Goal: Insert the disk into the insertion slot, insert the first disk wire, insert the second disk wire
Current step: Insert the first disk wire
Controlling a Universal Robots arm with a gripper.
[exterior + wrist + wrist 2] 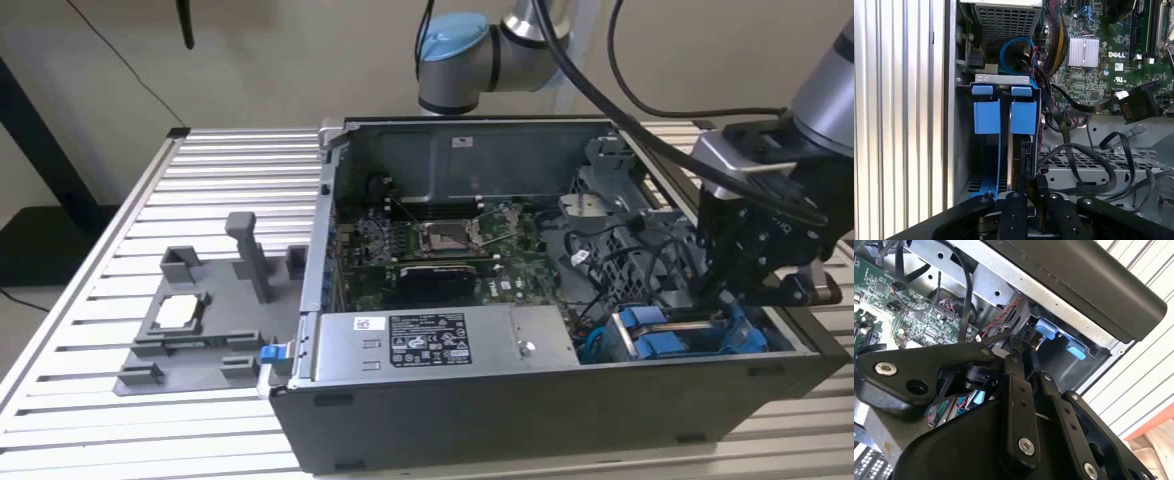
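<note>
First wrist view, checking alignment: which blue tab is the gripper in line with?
The blue tab beside the black cables, ahead of the gripper; the other tab is nearer the case wall.

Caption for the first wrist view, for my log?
Gripper at the drive bay, in line with the blue-framed disk standing inside it, contact unclear, black cables lying loose beside.

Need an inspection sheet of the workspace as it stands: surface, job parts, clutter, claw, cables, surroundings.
Surface: slatted metal table, open computer case on it.
Job's things: the disk in its blue carrier stands on edge in the insertion slot; second blue carrier beside it.
Clutter: grey fixture at the exterior view's left of the case.
Grippers: claw at the slot mouth, in line with the disk; contact unclear.
Cables: black cables loose beside the slot; black plug lying free.
Surroundings: arm base, plain wall.
</note>
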